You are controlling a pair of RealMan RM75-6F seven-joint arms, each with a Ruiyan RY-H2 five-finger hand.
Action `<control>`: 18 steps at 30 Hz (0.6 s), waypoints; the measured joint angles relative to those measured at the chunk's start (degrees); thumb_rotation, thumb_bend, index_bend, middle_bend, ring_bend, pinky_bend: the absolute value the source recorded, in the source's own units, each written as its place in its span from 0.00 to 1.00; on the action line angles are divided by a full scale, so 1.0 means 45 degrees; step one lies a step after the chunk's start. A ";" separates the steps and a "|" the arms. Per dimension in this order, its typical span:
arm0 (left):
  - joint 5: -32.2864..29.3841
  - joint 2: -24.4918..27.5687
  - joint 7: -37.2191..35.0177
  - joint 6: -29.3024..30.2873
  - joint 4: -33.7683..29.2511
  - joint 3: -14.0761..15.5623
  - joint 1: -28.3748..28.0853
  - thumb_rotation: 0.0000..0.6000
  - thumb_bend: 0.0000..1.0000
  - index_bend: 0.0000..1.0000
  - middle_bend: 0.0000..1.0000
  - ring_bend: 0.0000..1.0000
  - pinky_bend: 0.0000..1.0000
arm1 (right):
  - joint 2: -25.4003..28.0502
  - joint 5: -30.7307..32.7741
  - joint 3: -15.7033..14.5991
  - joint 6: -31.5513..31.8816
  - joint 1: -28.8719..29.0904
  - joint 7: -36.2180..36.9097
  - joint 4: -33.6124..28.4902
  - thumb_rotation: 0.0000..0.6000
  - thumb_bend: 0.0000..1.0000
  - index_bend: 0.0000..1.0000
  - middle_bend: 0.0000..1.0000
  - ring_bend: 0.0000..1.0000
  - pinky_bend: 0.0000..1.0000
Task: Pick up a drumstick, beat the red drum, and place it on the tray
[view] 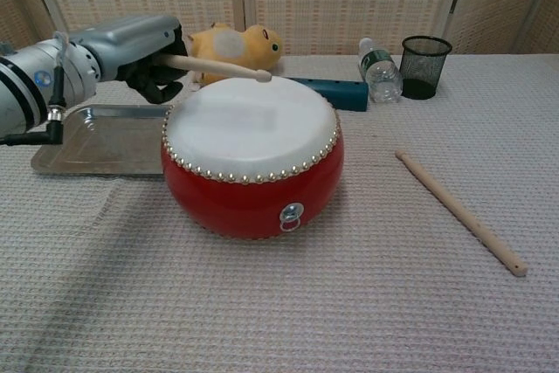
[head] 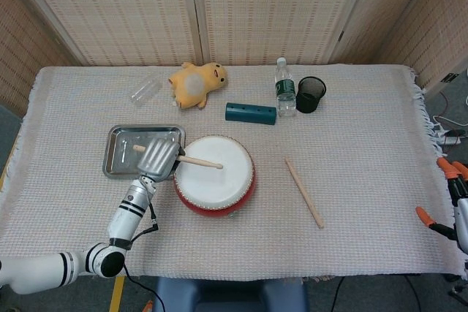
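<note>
Chest view, upper left: your left hand (view: 144, 45) grips the drumstick (view: 218, 65), its tip raised just above the red drum (view: 251, 159) at frame centre. You appear mid-beat; the placing step remains, with the tray (view: 96, 141) lying left of the drum, below the hand. Your right hand is visible at the head view's right edge.

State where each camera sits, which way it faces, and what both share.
Head view: high, looking down on the table; shows the left arm and hand, plus an orange-tipped part at the right edge.
Chest view: low at the table's near edge, facing across it toward the screen; shows the left hand.
Shared: drum, held drumstick, tray.
</note>
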 measured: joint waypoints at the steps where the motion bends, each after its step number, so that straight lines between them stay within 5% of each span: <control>1: 0.0048 0.0010 -0.0634 0.0015 -0.0087 -0.0089 0.0076 1.00 0.86 1.00 1.00 1.00 1.00 | 0.0000 0.0003 -0.0001 -0.0005 0.0001 0.0002 0.0005 1.00 0.19 0.00 0.14 0.01 0.06; 6: 0.0151 0.0071 -0.1497 -0.0120 -0.0132 -0.0157 0.0213 1.00 0.86 1.00 1.00 1.00 1.00 | -0.0002 0.0019 0.0000 -0.0034 0.0009 0.0027 0.0035 1.00 0.19 0.00 0.14 0.01 0.06; 18: 0.1595 -0.0090 0.3156 0.0277 0.1304 0.1223 -0.0079 1.00 0.86 1.00 1.00 1.00 1.00 | -0.0010 0.0006 -0.0008 -0.0001 -0.0007 0.0079 0.0069 1.00 0.19 0.00 0.14 0.01 0.06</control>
